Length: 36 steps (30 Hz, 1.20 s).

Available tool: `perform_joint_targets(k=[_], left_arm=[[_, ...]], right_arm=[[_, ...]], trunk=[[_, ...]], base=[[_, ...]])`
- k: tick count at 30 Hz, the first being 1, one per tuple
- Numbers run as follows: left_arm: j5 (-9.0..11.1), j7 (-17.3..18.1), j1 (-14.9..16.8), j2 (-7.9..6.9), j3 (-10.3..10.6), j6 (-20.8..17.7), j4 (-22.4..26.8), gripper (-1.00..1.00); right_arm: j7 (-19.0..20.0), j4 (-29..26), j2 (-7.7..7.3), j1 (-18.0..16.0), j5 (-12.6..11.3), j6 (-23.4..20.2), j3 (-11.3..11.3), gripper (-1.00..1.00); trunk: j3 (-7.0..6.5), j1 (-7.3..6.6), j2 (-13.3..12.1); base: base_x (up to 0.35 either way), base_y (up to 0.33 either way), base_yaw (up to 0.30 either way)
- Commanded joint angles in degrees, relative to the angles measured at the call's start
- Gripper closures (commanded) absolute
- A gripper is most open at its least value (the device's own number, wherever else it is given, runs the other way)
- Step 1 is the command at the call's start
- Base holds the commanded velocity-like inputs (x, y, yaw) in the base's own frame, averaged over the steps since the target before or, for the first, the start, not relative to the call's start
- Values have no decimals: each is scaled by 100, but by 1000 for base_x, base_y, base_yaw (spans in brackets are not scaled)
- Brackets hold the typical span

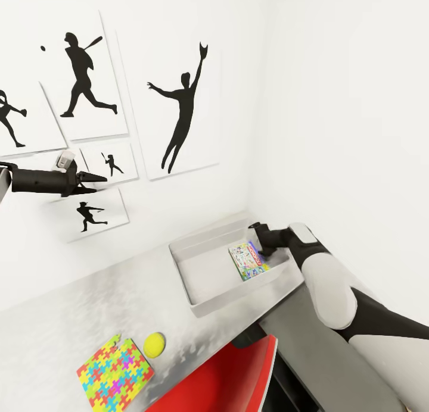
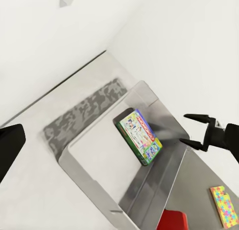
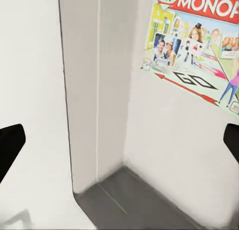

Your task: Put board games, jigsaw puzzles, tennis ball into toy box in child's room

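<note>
The white worktop runs into a white-walled corner hung with black athlete silhouettes. On it, the grey toy box holds one board game lying flat; the right gripper hovers spread beside it. Nearer, a jigsaw puzzle and the tennis ball lie close together. The left gripper is raised, fingers apart. A red chair is cut off at the frame edge.

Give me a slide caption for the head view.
Open right gripper above multicoloured board game lying in grey toy box.
</note>
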<state>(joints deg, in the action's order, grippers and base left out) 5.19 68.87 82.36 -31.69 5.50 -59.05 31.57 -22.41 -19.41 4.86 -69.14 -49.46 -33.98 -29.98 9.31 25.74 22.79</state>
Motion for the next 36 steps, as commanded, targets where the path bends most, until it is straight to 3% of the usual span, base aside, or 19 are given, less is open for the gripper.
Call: perform_joint_targets(k=[1,6,16,36], left_arm=[[55,-4,8,-8,39,-48,-1,-100],[60,16,8,-5,39,-67,-1,-100],[61,30,8,-1,38,-82,-1,-100],[52,30,13,14,73,-90,-1,-100]], right_arm=[[-126,-102,5,-3,-57,-107,-12,-100],[-730,-625,8,-3,-68,-821,-14,-100],[-927,-1055,10,-5,-117,-1763,-34,-100],[-955,-1096,92,-3,-126,-1981,-9,-100]], trunk=[[13,4,12],[13,4,12],[13,4,12],[13,4,12]], base=[[0,0,0],[0,0,0],[0,0,0],[0,0,0]])
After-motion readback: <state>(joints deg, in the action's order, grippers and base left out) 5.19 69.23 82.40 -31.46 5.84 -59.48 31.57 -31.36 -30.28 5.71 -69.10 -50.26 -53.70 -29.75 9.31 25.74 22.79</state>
